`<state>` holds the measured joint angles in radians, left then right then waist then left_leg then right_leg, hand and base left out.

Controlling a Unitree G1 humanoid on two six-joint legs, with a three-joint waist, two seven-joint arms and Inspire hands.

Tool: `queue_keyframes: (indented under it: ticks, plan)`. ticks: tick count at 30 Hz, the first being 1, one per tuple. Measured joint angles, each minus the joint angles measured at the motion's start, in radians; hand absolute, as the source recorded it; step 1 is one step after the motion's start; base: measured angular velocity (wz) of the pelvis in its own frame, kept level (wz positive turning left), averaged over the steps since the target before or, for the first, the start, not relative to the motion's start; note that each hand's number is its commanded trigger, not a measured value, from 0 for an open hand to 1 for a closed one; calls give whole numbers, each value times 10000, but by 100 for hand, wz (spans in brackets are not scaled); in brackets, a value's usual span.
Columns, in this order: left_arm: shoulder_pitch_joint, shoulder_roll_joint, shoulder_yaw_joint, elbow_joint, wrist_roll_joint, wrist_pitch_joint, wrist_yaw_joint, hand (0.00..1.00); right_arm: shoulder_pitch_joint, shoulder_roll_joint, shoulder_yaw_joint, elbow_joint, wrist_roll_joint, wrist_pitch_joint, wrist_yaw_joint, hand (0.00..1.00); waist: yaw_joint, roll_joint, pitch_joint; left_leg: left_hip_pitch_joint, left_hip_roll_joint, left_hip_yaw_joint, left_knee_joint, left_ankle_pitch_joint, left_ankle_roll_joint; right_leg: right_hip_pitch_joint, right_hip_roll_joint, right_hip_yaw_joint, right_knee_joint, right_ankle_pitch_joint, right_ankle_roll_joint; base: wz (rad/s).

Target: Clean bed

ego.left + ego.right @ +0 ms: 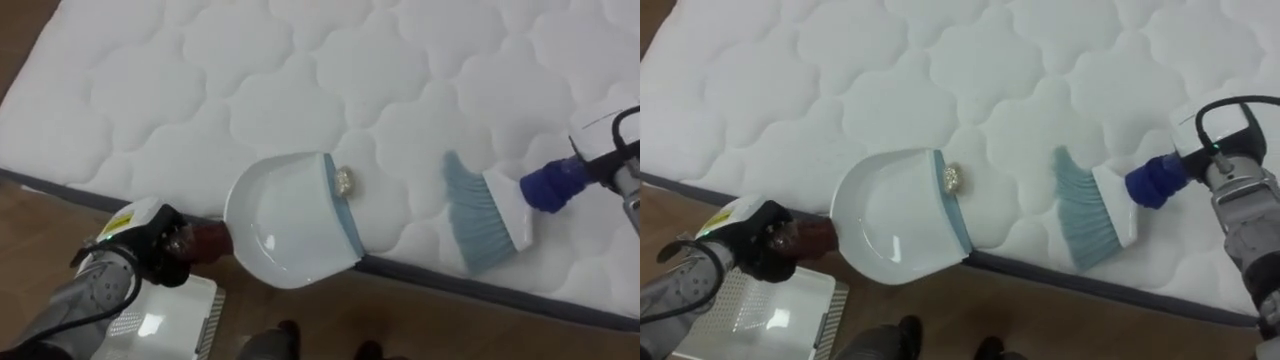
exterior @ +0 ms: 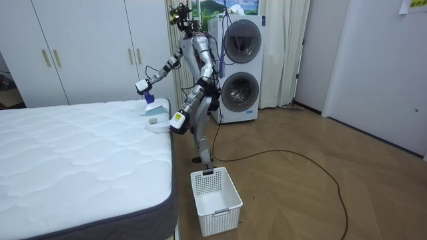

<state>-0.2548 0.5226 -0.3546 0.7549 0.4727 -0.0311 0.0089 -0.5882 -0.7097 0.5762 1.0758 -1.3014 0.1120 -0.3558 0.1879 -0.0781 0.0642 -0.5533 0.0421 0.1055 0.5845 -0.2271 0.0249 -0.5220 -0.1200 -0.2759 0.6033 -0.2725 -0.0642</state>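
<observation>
A white dustpan [image 1: 285, 220] with a pale blue lip lies on the mattress [image 1: 300, 70] at its near edge, mouth facing right. My left hand [image 1: 150, 248] is curled round its dark handle, just off the bed. A small crumpled scrap [image 1: 345, 180] lies on the mattress right at the pan's lip. To the right, a brush [image 1: 485, 215] with light blue bristles rests on the mattress, bristles pointing toward the scrap, a short gap away. My right hand [image 1: 1220, 150] grips its blue handle [image 1: 1150, 180].
A white plastic basket [image 1: 165, 315] stands on the wooden floor below my left hand, also in the room view as the basket [image 2: 215, 200]. I stand at the bed's side near stacked washing machines [image 2: 240, 67]. A grey band [image 1: 480, 290] runs along the mattress edge.
</observation>
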Motion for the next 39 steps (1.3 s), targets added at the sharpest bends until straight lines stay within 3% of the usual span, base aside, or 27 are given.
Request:
queue_keyframes:
  ticks: [8,16,18,20,24,28,29,30,33,39]
  plan:
    - [-94,-1,-29,20,-6,44,113,100,-6,133,-1,269,486,31,-358,100,20,-23,19,-26,-23,-32,24,0,0,68,57,-40,-122,2,6,-1]
    - [-123,-55,-28,-16,-12,397,438,100,3,805,-105,304,867,795,-886,100,-69,91,48,62,44,-118,-352,-22,-90,147,279,-9,-544,272,-26,-6]
    - [-121,-161,-30,-22,49,544,515,100,4,924,-105,130,884,993,-892,100,-86,257,34,82,49,-266,-378,7,-129,245,371,-22,-678,372,-41,-9]
    - [-121,-278,-49,-21,108,674,611,100,3,904,-100,-46,999,1045,-900,100,-122,335,34,181,3,-265,-517,35,-156,276,353,-10,-682,393,-44,-4]
    - [87,-454,-26,-26,104,920,808,100,3,1483,-672,-807,2017,1200,-1130,100,-142,430,21,496,-8,-278,-672,96,-247,416,364,-1,-697,409,-103,-18]
    - [130,-549,-27,-109,110,949,895,100,29,2113,-958,-2099,2577,1009,-1384,100,-199,786,-2,494,-15,-288,-682,118,-281,387,351,-32,-749,398,-127,-4]
    - [137,-567,-27,-113,110,924,920,100,79,2572,-946,-2349,2575,895,-1379,100,-161,835,-27,491,-19,-286,-683,125,-290,363,348,-23,-725,392,-137,3]
    - [142,-642,-28,-112,112,927,922,100,172,2964,-945,-2632,2563,703,-1363,100,-149,872,-49,483,-27,-288,-681,126,-291,343,338,-26,-694,386,-147,5]
    - [136,-791,-64,-5,119,905,943,100,270,3571,-562,-3221,2792,105,-1251,100,-109,922,-75,477,-49,-294,-675,126,-291,357,288,-108,-655,383,-143,9]
    - [145,-845,-247,116,110,766,982,100,295,3924,485,-4041,2746,-309,-922,100,36,932,-76,515,-134,-293,-612,131,-266,414,86,-391,-472,336,-92,7]
